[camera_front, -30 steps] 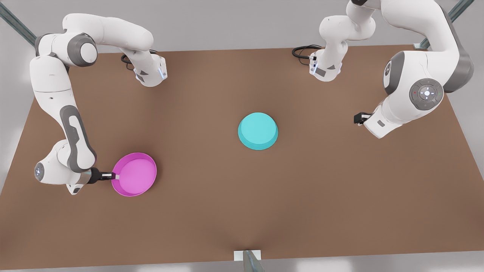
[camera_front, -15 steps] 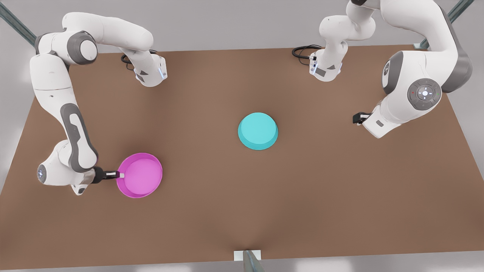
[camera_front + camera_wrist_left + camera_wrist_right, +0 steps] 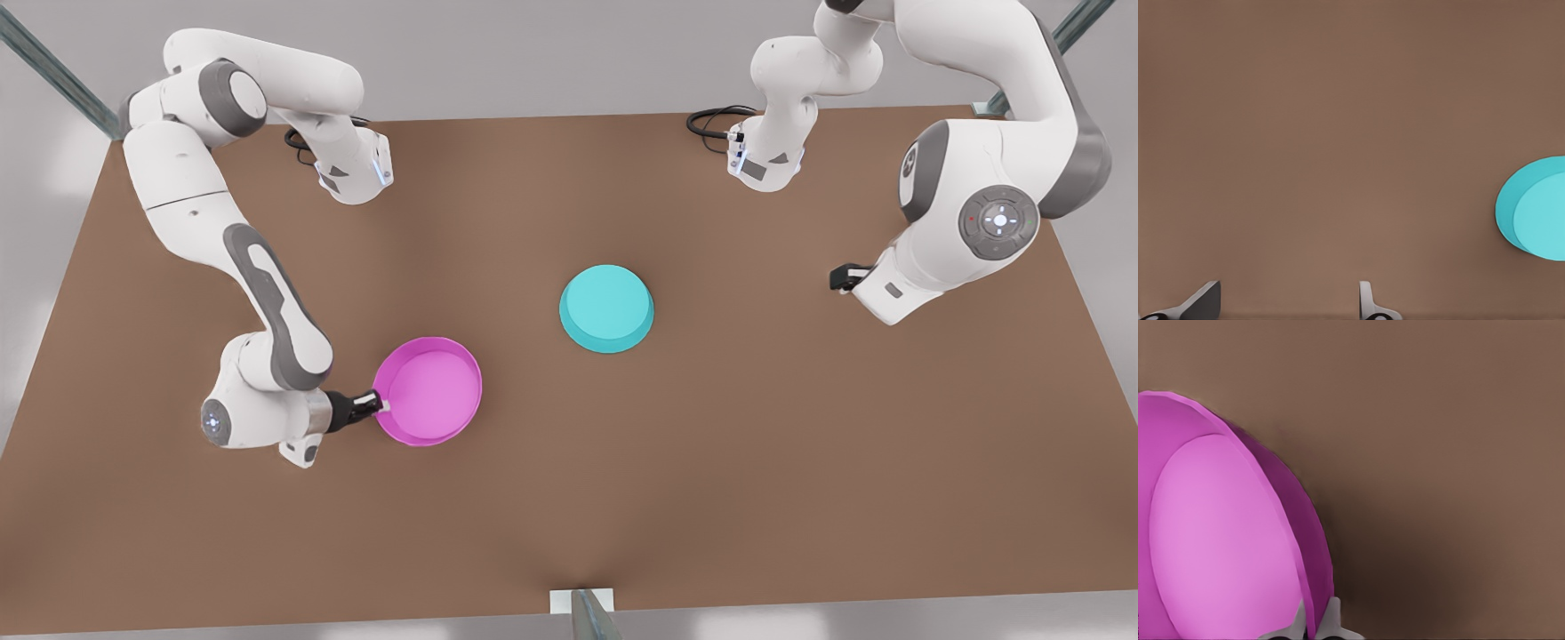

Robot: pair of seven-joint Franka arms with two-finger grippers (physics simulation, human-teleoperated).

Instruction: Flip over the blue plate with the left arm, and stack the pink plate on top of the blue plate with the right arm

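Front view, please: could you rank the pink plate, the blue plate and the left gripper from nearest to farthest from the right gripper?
1. The pink plate, its rim pinched by the right gripper, low on the front view's left.
2. The blue plate, upside down at the table's centre.
3. The left gripper, waiting open at the front view's right.

Left gripper (image 3: 838, 279) is mostly tucked behind its own arm in the front view. Wrist views crop the blue plate (image 3: 1536, 208) and pink plate (image 3: 1225, 540) at the frame edges.

R pincer (image 3: 380, 406) clamped, arm stretched low; L pincer (image 3: 840, 278) open, arm waiting, wrist folded.
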